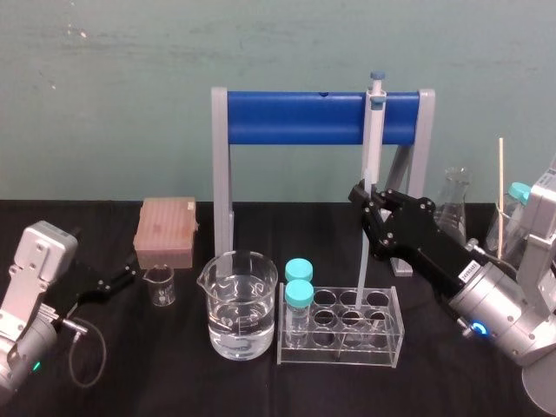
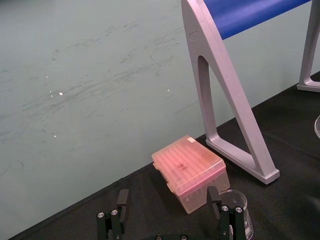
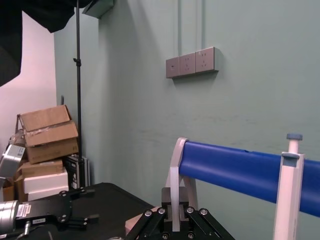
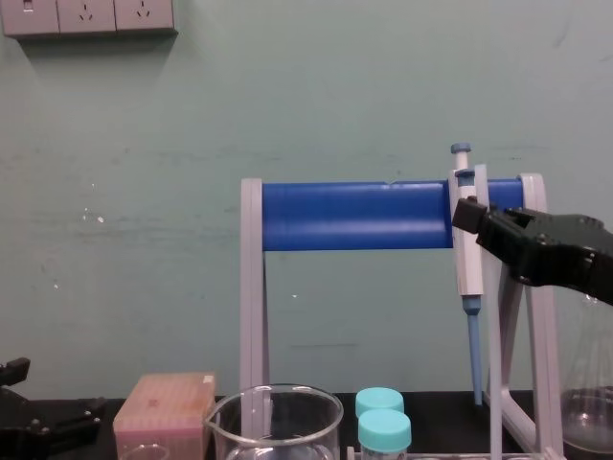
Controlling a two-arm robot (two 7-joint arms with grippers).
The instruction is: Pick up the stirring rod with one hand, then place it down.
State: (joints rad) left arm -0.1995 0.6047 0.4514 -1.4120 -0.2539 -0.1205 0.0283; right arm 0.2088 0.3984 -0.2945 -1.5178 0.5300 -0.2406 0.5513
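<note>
The stirring rod (image 1: 500, 195) is held upright in the right gripper, over the tube rack. The right gripper (image 1: 365, 198) is held before the stand's right end, fingers closed on the rod. The left gripper (image 1: 129, 276) is parked far left, fingers spread and empty.

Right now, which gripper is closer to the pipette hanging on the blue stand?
Right. The right gripper is raised close by the pipette; the left gripper sits far to the left, low beside the small beaker.
</note>
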